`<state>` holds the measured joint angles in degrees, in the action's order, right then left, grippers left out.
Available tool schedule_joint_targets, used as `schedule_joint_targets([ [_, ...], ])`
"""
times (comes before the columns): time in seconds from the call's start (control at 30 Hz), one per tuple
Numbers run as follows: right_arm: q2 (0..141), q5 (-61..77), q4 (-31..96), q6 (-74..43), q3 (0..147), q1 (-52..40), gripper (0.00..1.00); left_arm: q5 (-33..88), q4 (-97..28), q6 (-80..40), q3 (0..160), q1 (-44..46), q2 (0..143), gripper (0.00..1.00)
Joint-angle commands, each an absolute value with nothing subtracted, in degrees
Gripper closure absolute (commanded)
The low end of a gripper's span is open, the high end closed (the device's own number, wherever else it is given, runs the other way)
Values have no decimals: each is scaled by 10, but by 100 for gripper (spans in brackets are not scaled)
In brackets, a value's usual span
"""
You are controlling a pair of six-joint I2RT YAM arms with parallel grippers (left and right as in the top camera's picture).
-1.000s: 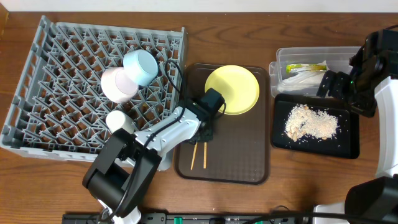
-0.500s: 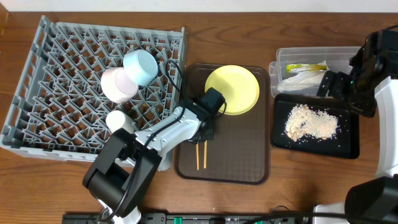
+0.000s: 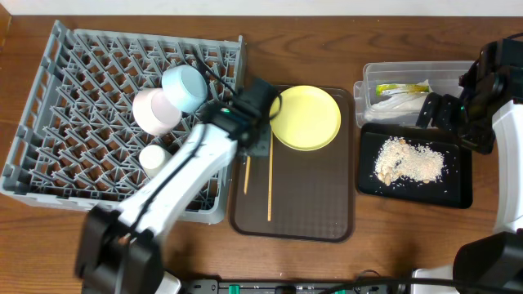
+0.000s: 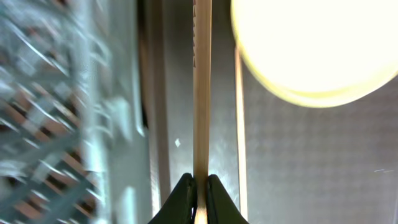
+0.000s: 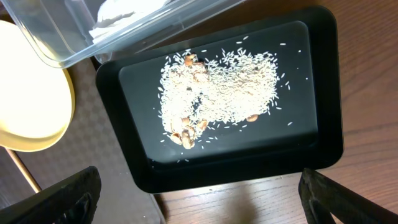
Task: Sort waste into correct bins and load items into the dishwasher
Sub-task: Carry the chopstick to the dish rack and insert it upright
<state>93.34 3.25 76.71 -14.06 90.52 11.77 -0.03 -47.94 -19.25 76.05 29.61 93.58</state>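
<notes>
My left gripper (image 3: 248, 153) is shut on a wooden chopstick (image 4: 201, 93), held at the brown tray's left edge beside the grey dish rack (image 3: 82, 98). The held chopstick (image 3: 247, 175) shows below the arm overhead. The second chopstick (image 3: 270, 188) lies on the tray (image 4: 239, 124). The pale yellow plate (image 3: 305, 118) sits at the tray's back. A white bowl (image 3: 155, 112) and a light blue bowl (image 3: 185, 87) rest in the rack. My right gripper (image 5: 199, 199) is open and empty over the black tray (image 5: 323, 93), which holds food scraps (image 5: 217, 93).
The clear tub (image 3: 458, 72) at the back right holds the green-and-yellow wrapper (image 3: 400, 88) and white paper (image 3: 392, 104). The dark brown serving tray (image 3: 310, 204) lies between rack and bins. A small white cup (image 3: 153, 157) stands in the rack's front part.
My left arm has swung up and left toward the rack's edge with one chopstick in its jaws. The other chopstick has not shifted on the tray. The right arm has not moved.
</notes>
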Motion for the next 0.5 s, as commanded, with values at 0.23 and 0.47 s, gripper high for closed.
schedule_joint_targets([
  [0.23,924,40,768,-145,910,116,1,-67,-453,-125,771,174,912,92],
  [0.47,924,41,768,-145,910,116,1,-67,-449,-125,771,164,945,92],
])
